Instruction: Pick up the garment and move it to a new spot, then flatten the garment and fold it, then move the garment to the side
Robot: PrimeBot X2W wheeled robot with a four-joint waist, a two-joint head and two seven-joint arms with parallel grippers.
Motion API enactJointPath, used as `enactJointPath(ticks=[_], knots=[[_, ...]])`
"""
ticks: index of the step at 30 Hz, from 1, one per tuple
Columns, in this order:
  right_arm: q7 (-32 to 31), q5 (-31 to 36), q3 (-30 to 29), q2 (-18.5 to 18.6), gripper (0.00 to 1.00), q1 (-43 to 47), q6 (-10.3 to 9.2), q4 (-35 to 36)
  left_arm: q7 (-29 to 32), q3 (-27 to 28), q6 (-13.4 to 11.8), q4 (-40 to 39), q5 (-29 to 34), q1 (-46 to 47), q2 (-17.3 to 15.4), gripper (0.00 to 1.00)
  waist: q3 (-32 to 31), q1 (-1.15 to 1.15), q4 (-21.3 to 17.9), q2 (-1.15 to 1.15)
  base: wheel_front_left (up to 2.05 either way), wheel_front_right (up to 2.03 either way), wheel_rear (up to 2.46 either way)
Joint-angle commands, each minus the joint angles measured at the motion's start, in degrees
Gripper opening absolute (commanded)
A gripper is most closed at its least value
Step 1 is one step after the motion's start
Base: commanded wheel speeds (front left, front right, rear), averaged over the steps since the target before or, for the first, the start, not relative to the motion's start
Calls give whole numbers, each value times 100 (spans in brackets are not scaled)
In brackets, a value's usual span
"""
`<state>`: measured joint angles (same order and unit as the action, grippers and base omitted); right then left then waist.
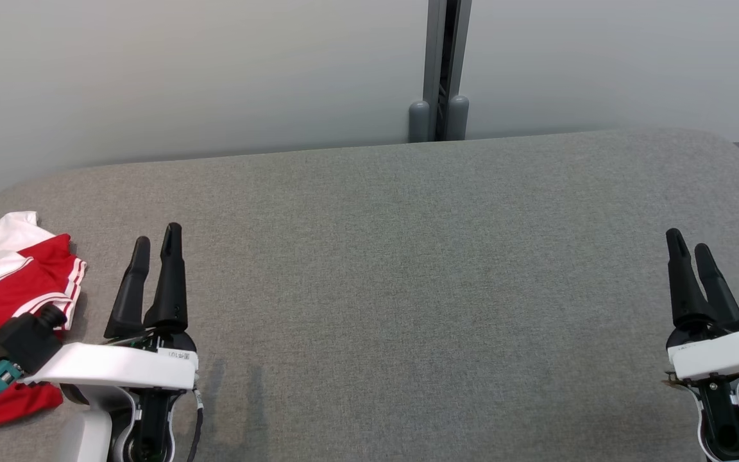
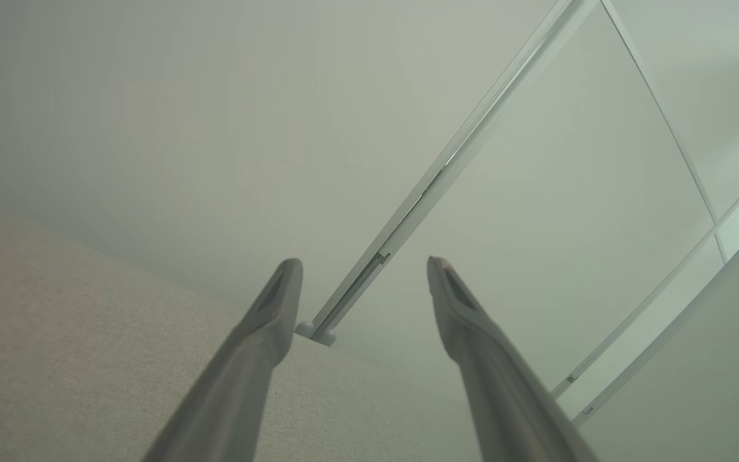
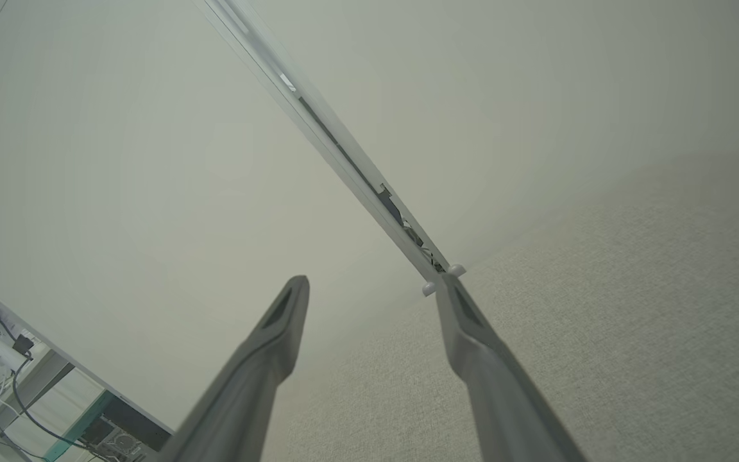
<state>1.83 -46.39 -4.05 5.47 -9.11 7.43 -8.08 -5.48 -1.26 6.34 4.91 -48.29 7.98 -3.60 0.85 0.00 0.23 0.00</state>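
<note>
A red and white garment (image 1: 4, 289) lies bunched at the far left edge of the grey fabric table (image 1: 408, 269), partly hidden behind my left wrist. Just to its right my left gripper (image 1: 154, 239) hovers open and empty; its fingers (image 2: 267, 321) stand apart against the pale wall in the left wrist view. Far from the garment, at the lower right of the head view, my right gripper (image 1: 689, 244) is also open and empty, and its spread fingers (image 3: 466, 314) point toward the table's back edge.
A pale wall with a grey vertical post (image 1: 440, 70) stands behind the table. The table's rounded corners lie at the far left and far right. A desk with cables (image 3: 16, 391) appears at the lower left of the right wrist view.
</note>
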Motion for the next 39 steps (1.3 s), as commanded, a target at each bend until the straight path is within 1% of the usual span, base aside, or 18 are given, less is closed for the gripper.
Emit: enactJointPath(ticks=[1,3,7,15,24,39], knots=[[72,193,18,78,100,-162,6,120,-51,-23,-34,-127,222,203,-80,100,1,0,1,0,0,0,0],[137,476,62,97,100,-177,7,131,-97,-93,-80,-166,553,183,-123,100,5,0,5,0,0,0,0],[228,903,152,109,100,-184,7,66,-174,-190,-141,-85,1022,128,-193,100,5,0,11,0,0,0,0],[360,1548,234,84,100,-195,7,-105,-291,-286,-250,137,1622,45,-246,100,-7,0,11,0,0,0,0],[511,2194,308,18,100,-186,8,-380,-399,-354,-373,343,2180,-55,-263,100,-15,0,7,0,0,0,0],[786,3149,373,-48,100,-151,8,-854,-315,-373,-544,677,2886,-133,-284,100,-52,0,15,0,0,0,0]])
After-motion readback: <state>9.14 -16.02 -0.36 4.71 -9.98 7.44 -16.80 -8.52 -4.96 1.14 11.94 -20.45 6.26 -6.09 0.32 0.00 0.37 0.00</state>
